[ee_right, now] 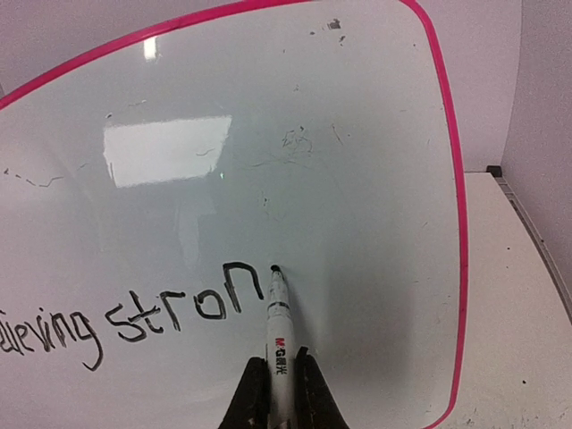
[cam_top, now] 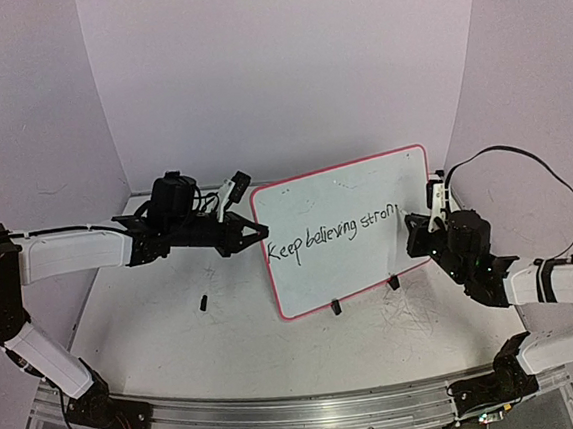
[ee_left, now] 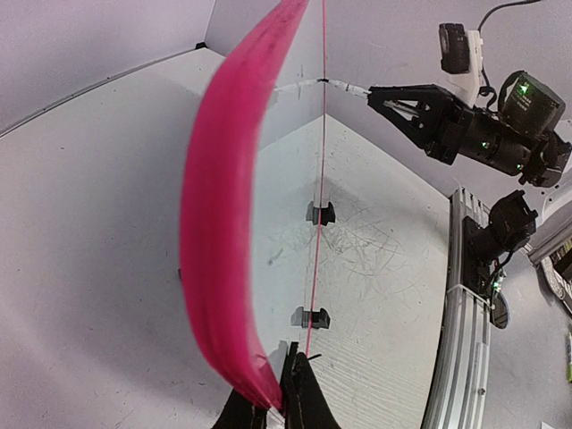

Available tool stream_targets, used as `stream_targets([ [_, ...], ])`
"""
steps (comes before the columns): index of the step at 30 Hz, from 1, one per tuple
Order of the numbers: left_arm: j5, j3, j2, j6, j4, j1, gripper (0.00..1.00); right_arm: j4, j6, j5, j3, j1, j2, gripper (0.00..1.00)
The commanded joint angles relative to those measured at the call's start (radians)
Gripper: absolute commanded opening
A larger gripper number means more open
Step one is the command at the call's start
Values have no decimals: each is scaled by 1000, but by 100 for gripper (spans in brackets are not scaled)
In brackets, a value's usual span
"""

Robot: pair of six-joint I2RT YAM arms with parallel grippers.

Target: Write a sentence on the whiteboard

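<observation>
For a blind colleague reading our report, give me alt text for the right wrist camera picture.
The right gripper, shut on a white marker, holds its black tip against the whiteboard, just right of the unfinished handwritten sentence, whose visible part reads "eving stron". The board is glossy white with a pink rim.

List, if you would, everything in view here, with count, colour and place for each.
large flat white whiteboard with pink-red rim: one, white, upright mid-table.
black handwritten marker sentence: one line, black, across the board, so far "Keep believing stron".
white-barrelled black-tipped marker pen: one, tip at the board just right of the last letter.
small black plastic clips: two, at the board's lower edge.
small loose black piece: one, on the table left of the board.
scuffed grey-white tabletop: one.
silver metal rail: one, near edge.
left arm: white and black, jaws shut on the board's left edge.
right arm: white and black, jaws shut on the marker.
</observation>
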Motion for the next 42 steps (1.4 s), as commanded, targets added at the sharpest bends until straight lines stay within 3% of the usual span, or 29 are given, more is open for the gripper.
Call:
stream_targets([
  [1,-96,-2,1,102,-65,4,0,42,-12,-17,14,-3,-6,0],
  [20,-99,-3,-6,102,-67,4,0,-74,55,-10,-23,-3,-34,0],
  [42,-101,-2,-6,102,-67,4,0,-13,7,19,58,-3,21,0],
])
